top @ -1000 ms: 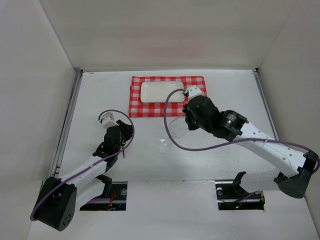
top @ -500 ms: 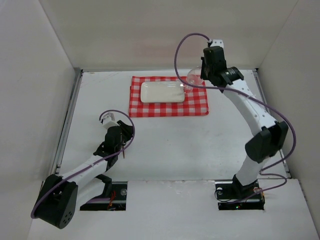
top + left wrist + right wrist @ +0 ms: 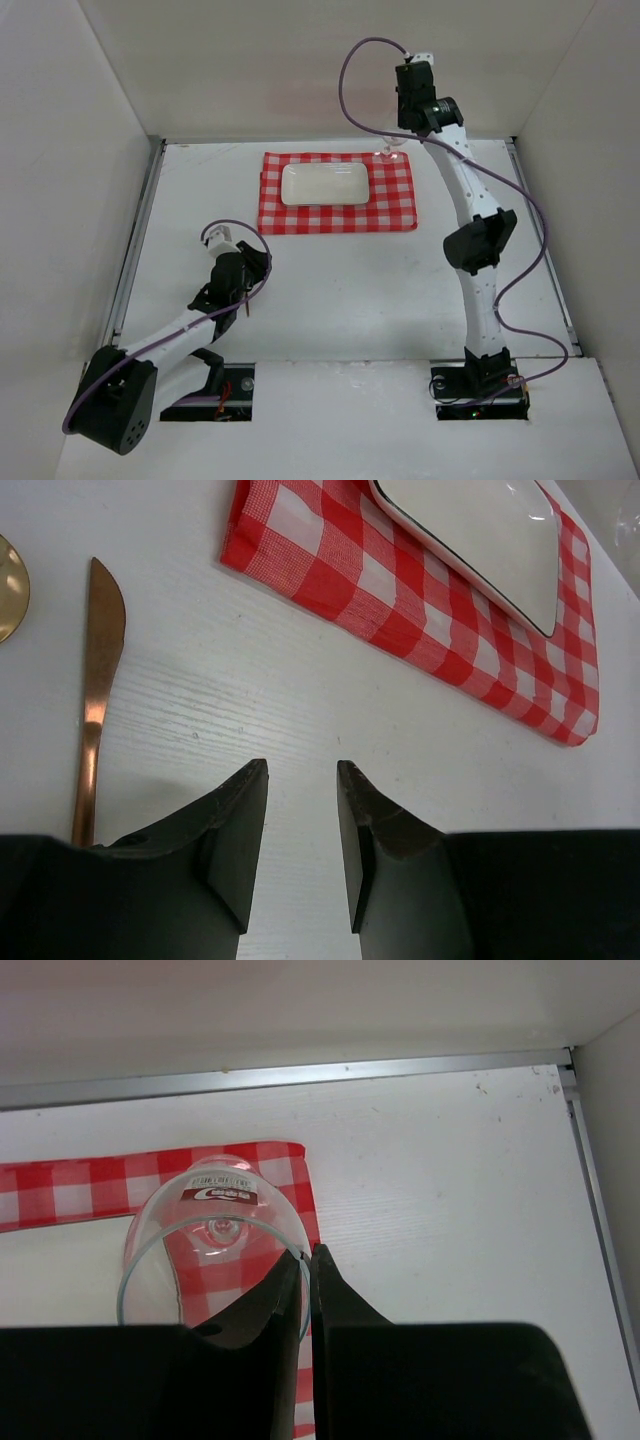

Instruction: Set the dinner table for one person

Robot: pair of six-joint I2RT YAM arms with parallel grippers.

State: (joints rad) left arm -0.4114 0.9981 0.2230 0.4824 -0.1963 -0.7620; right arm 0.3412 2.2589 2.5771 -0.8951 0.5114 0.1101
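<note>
The dinner table (image 3: 330, 290) is spreading under both arms, checked cloth (image 3: 390, 205) and plate (image 3: 323, 184) already lying far-middle. The right gripper (image 3: 306, 1260) is pinching the glass (image 3: 215, 1250) by its rim at the cloth's corner; left gripper (image 3: 300, 830) is hanging ajar, empty, near the unplaced knife (image 3: 97, 680).

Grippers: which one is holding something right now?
The right gripper, shut on the rim of the clear glass; the left gripper is open and empty, near the knife.

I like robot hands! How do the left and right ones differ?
The left gripper has jaws apart, holding nothing; the right gripper pinches a glass by the rim. The left gripper is near a knife; the right gripper is over the checked cloth. Both have dark fingers.
</note>
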